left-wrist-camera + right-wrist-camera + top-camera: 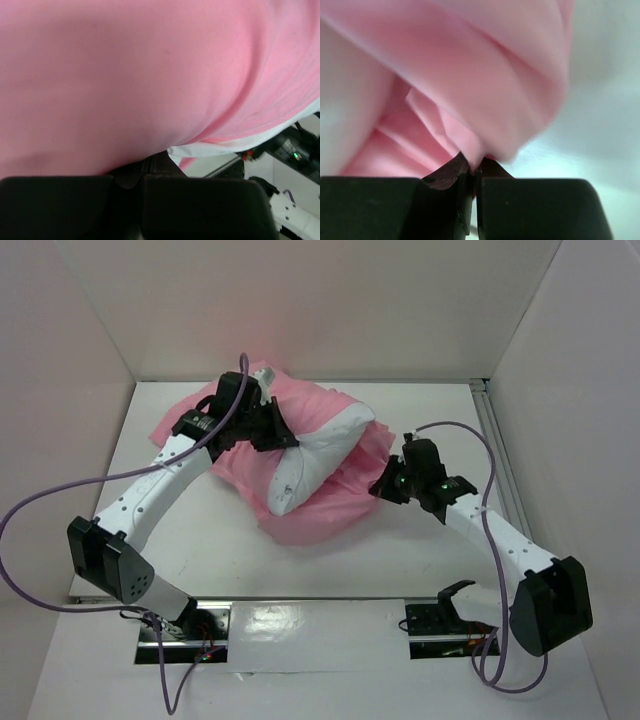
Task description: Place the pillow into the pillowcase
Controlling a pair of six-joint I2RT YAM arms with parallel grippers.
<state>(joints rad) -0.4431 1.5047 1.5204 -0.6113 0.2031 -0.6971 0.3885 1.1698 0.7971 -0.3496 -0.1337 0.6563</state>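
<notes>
Right end effector (471, 169) pinches a pillowcase (485, 90) fold.

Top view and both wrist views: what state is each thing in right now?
pillow: mostly inside the pink pillowcase, only its white end bare; its far-left part is hidden by the pillowcase.
pillowcase: crumpled under and around the pillow.
left gripper: shut, with taut pillowcase fabric at its tips.
right gripper: shut on a fold of the pillowcase.
</notes>
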